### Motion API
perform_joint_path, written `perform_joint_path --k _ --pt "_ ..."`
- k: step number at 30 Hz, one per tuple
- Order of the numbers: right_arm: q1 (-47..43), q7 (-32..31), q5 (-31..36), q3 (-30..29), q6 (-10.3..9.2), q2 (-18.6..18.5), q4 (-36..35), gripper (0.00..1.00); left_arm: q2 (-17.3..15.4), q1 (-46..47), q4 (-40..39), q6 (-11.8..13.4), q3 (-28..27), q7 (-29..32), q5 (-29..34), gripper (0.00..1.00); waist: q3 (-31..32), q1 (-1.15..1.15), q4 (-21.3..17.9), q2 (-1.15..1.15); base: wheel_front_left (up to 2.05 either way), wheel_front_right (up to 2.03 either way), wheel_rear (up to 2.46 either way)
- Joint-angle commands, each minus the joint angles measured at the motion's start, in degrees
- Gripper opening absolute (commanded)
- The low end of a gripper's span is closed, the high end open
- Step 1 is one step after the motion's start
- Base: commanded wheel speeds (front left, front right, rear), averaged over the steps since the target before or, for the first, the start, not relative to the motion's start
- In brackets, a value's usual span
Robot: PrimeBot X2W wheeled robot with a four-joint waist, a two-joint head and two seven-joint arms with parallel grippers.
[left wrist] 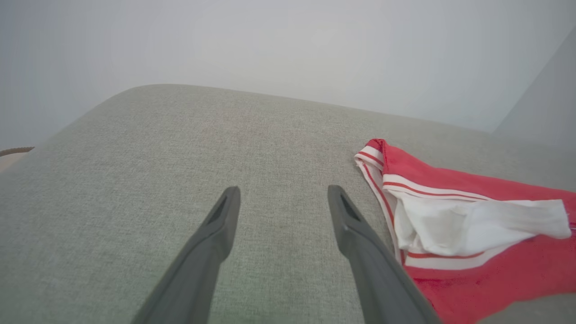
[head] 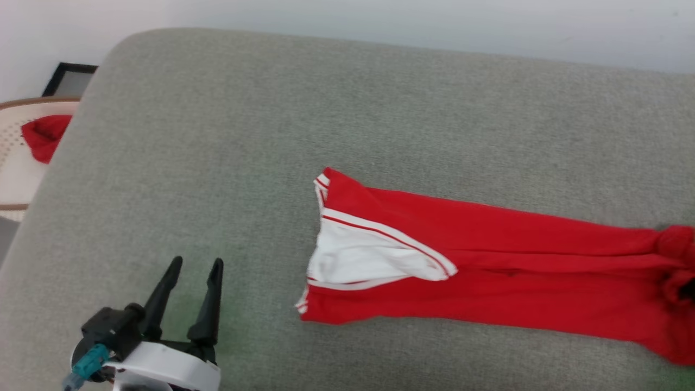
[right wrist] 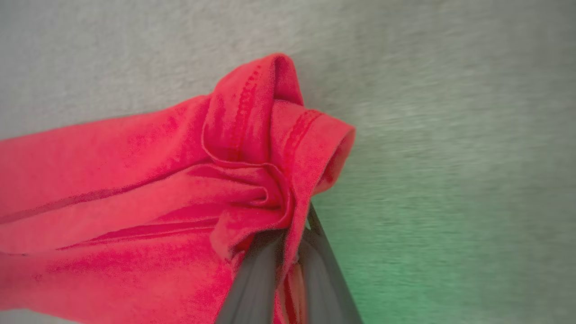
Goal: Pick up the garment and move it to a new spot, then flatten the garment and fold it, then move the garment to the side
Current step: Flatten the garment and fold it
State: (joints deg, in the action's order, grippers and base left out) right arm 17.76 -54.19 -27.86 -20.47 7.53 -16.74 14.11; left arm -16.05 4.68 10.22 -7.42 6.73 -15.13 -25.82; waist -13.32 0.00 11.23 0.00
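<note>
The grey cushion (head: 217, 163) takes up most of the head view, with a pale wall behind it. The garment (head: 516, 260) lies on the cushion's right half, drawn out into a long narrow band that runs from near the middle to the right edge of the view. Its left end lies flat and shows a white sleeve (head: 364, 260) with striped trim. Its right end is gathered into a bunch.

Off the cushion's left side stands a pale woven seat (head: 13, 179) with a small red cloth (head: 43, 136) on it, well apart from the garment.

The left hand (head: 196, 262) sits at the lower left over bare cushion. Its two fingers are spread wide and hold nothing. In the left wrist view the fingers (left wrist: 216, 243) frame bare cushion, and the garment's sleeve end is just beside the right-side one.

In the right wrist view the right hand (right wrist: 290, 252) has its fingers pressed together, pinching the garment's bunched red hem. The folds of cloth hide the fingertips.
</note>
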Motion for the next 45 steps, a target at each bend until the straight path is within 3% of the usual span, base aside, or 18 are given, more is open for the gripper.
perform_joint_path --k 1,13,18,26,34,39,45 --pt "0.38 1.22 0.55 -1.38 -0.08 -1.15 0.17 0.0 -0.2 -0.09 -0.21 -0.04 -0.46 0.03 0.37 1.0 -0.6 0.0 -1.15 0.0 0.0 0.0 0.0" --pt "1.51 8.03 3.42 -12.75 -0.07 -6.42 0.33 0.0 -1.35 -0.69 -2.21 -0.05 -3.25 0.03 1.78 1.0 -2.62 0.0 -4.15 0.0 0.0 0.0 0.0" --pt "0.54 8.69 1.65 -11.73 -0.07 -6.06 -1.21 0.0 -0.98 -1.34 -1.89 -0.05 -3.89 0.03 1.99 1.0 -1.94 0.0 -5.06 0.0 0.0 0.0 0.0" --pt "-3.54 7.2 -1.74 2.43 -0.07 -5.45 -12.17 0.0 -0.41 -2.58 -0.24 -0.04 -3.46 0.03 2.28 1.0 0.84 0.0 -5.78 0.0 0.0 0.0 0.0" --pt "-3.13 3.97 -5.55 18.44 -0.07 -0.99 -23.66 0.0 0.61 -3.76 0.54 -0.04 -3.1 0.03 2.71 1.0 3.3 0.0 -4.63 0.0 0.0 0.0 0.0" --pt "0.4 5.08 -5.95 28.27 -0.07 1.88 -24.29 0.0 1.1 -3.88 0.49 -0.04 -2.71 0.03 2.41 1.0 3.34 0.0 -3.36 0.0 0.0 0.0 0.0" --pt "5.11 8.28 -4.99 36.98 -0.07 3.59 -18.01 0.0 1.09 -2.86 0.44 -0.04 -2.12 0.03 1.84 1.0 1.98 0.0 -1.51 0.0 0.0 0.0 0.0"
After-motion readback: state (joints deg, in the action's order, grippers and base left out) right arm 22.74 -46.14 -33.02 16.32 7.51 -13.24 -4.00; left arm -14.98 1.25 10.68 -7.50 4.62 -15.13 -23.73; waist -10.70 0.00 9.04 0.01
